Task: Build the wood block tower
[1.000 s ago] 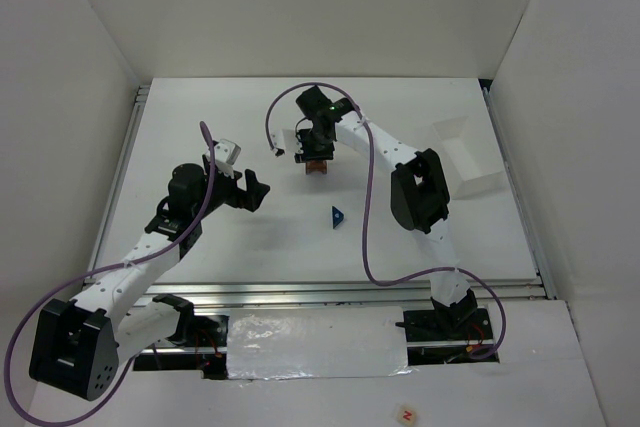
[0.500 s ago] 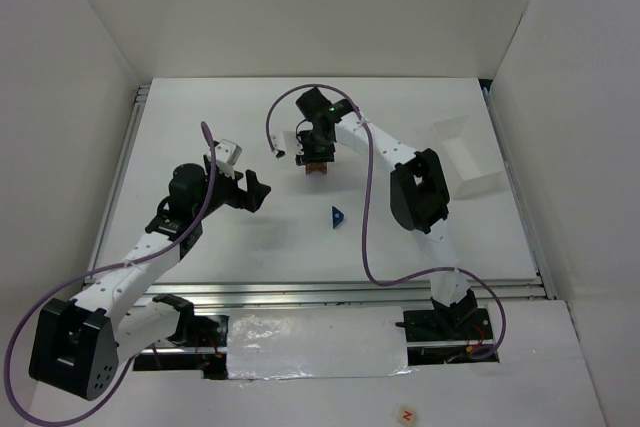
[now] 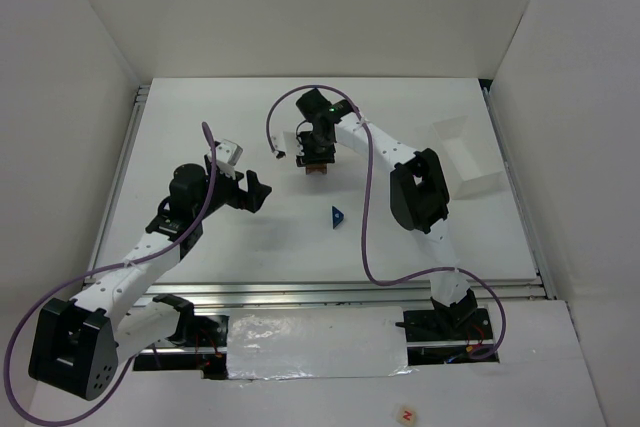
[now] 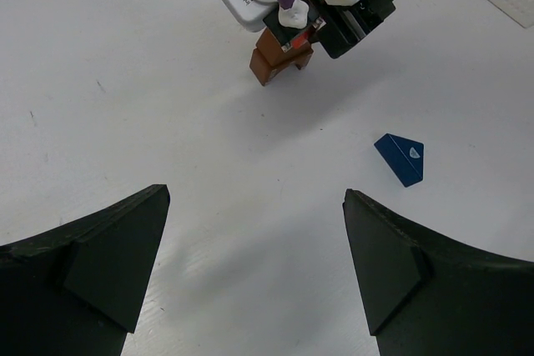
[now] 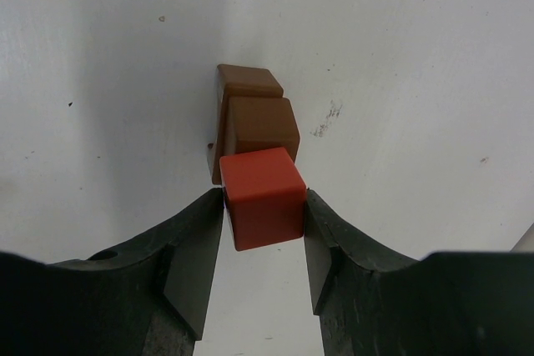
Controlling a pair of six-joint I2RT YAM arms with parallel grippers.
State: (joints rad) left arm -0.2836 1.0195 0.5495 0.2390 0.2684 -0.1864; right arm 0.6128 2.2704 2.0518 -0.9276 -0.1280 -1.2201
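My right gripper [image 5: 264,202] is shut on the red cube [image 5: 263,196], holding it by its two sides at the top of the brown blocks [image 5: 260,122]. Whether the cube rests on them or hangs just above, I cannot tell. From above, the right gripper [image 3: 317,155] covers the cube, and the brown blocks [image 3: 318,169] show just below it. The left wrist view shows the brown blocks [image 4: 279,60] with a bit of red [image 4: 300,40] above them. The blue wedge [image 3: 338,216] lies alone on the table, also seen from the left wrist [image 4: 400,158]. My left gripper [image 3: 257,190] is open and empty [image 4: 254,198].
A white tray [image 3: 462,155] stands at the right side of the table. White walls close the table in at the left, back and right. A purple cable [image 3: 370,237] loops along the right arm.
The right gripper has shifted only very slightly over the brown blocks, still holding the red cube. The left arm and the blue wedge have not moved.
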